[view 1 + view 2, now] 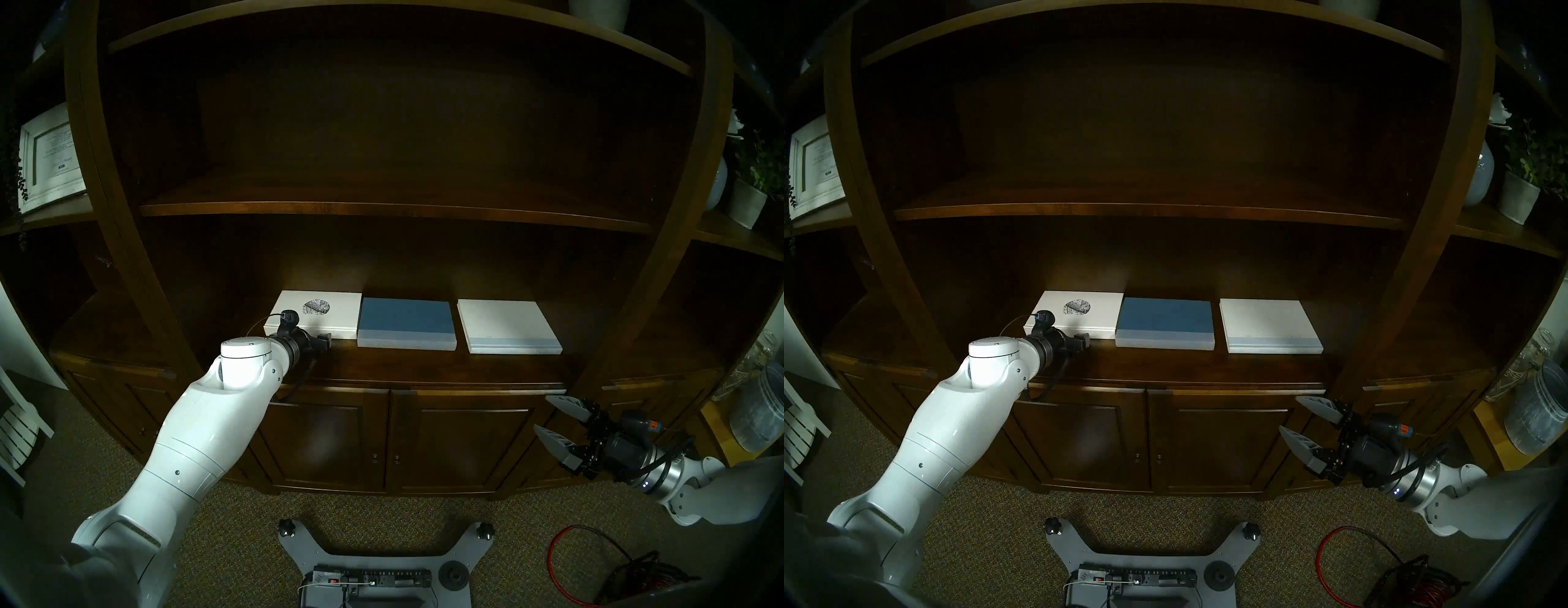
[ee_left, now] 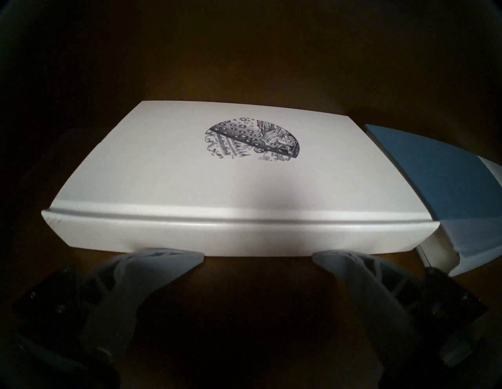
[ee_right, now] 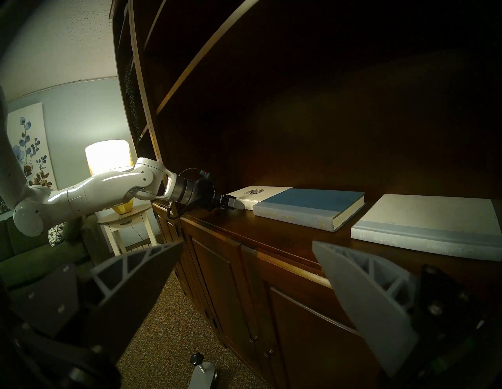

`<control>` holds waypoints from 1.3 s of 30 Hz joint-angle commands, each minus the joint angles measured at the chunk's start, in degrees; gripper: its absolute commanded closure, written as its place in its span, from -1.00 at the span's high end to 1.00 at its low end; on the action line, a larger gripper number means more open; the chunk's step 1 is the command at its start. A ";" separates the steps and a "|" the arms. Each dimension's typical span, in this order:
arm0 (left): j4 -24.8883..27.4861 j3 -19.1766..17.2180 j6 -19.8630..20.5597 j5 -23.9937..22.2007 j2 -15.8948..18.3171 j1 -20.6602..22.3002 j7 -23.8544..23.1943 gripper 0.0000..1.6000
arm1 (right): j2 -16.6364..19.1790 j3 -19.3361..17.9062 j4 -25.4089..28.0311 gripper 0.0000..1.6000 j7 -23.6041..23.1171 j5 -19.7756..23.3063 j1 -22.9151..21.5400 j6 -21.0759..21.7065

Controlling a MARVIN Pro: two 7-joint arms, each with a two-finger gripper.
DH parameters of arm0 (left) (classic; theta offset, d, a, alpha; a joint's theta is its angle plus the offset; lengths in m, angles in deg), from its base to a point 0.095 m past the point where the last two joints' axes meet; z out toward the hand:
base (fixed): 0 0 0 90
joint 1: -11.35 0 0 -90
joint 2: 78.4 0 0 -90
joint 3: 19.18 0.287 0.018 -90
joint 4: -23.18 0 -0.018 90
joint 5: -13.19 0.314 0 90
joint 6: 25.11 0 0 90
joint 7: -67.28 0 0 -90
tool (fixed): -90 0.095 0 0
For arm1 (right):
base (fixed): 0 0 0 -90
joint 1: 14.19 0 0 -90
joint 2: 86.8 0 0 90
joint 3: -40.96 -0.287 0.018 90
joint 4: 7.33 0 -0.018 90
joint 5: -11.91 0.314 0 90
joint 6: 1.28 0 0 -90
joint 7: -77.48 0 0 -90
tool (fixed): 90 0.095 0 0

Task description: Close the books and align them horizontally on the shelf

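Four fisheye views: two from the head, one from each wrist.

The head pair looks down and forward from well back at the shelf [image 1: 424, 369] and its three books [image 1: 406, 323], near-identical pictures. The left wrist camera sits low and very close, facing the emblem book [image 2: 190, 173] over its own fingers [image 2: 173, 258]. The right wrist camera looks sideways along the shelf front from farther off, sharing all three books with the head views.

White book [image 1: 316, 314] (dark round emblem), blue book [image 1: 405, 319] pale-strip-edged, white book [image 1: 507, 321] pale-blue-striped, dark-brown shelf [image 1: 424, 369].
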 commanded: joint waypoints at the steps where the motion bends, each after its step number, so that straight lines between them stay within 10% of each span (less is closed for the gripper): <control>1: 1.41 -1.18 -0.01 -0.09 1.07 1.79 -0.79 1.00 | 0.36 -0.78 0.14 1.00 -0.04 0.06 -0.73 -0.42; 17: 16.68 3.51 -1.04 1.48 5.72 -10.96 -5.08 1.00 | 0.32 -0.70 0.12 1.00 -0.01 0.05 -0.72 -0.27; 39: 31.63 -12.05 -6.55 2.28 20.97 -26.47 -10.84 1.00 | 0.29 -0.45 0.09 1.00 0.03 0.07 -0.67 -0.18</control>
